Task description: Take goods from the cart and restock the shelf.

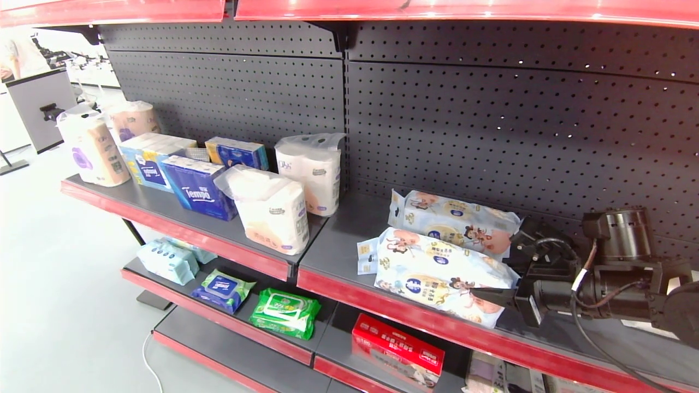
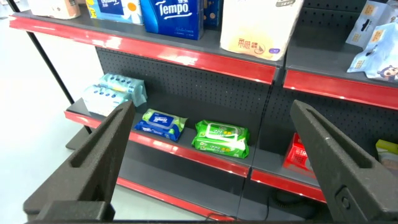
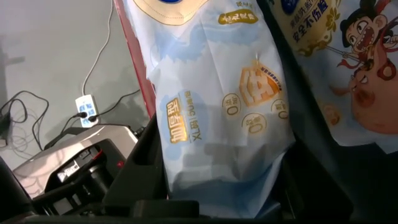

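The right gripper point(image 1: 505, 289) grips one end of a diaper pack point(image 1: 437, 270) lying at the shelf's point(image 1: 349, 245) front edge. The pack looks light, squashy and slick-wrapped, so it is best pinched across its bulk.

The grey shelf point(image 1: 349, 232) bears tissue packs point(image 1: 197, 188), paper rolls point(image 1: 273, 213) and cartoon-printed packs point(image 1: 437, 270).
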You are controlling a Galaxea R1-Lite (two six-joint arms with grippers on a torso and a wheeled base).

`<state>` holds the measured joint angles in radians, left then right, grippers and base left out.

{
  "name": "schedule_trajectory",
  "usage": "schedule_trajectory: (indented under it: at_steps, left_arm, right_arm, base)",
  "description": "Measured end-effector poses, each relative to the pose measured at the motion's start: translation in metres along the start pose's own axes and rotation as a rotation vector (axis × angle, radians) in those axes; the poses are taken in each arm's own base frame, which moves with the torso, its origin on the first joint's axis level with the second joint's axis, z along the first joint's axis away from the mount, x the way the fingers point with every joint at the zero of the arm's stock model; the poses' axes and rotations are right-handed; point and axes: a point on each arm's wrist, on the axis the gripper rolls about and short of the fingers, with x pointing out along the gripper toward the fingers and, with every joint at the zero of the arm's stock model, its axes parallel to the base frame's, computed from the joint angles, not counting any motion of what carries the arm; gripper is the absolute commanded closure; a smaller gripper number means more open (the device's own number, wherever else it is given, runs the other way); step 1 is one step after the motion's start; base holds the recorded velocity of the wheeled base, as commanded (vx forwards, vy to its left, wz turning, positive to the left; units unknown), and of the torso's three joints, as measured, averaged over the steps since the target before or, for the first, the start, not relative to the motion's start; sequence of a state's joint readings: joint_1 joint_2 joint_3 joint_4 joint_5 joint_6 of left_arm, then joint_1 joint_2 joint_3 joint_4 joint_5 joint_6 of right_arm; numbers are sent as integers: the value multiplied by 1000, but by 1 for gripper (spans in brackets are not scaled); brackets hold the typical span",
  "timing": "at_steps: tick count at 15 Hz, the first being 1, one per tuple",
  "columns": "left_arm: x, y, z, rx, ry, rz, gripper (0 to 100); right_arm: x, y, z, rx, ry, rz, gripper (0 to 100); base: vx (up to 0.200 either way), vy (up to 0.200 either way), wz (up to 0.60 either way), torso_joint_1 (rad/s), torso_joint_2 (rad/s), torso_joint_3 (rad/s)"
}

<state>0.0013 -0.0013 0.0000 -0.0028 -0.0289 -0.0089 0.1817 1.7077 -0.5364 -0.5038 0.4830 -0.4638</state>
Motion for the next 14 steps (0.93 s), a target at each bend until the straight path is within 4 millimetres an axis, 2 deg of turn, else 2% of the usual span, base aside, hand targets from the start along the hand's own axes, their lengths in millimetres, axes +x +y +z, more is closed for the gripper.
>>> schedule_trajectory:
  at_steps: [12, 13, 14]
  left_arm:
    - [0, 0, 0, 0, 0, 0, 0]
    - [0, 0, 0, 0, 0, 0, 0]
    - [0, 0, 0, 0, 0, 0, 0]
  right_arm:
    - [-2, 3, -2, -31, 3, 7, 100]
    - [-2, 3, -3, -32, 5, 8, 0]
    - [-2, 4, -3, -31, 7, 9, 0]
  base:
    - [0, 0, 0, 0, 0, 0]
    - [0, 0, 0, 0, 0, 0]
    - [0, 0, 0, 0, 0, 0]
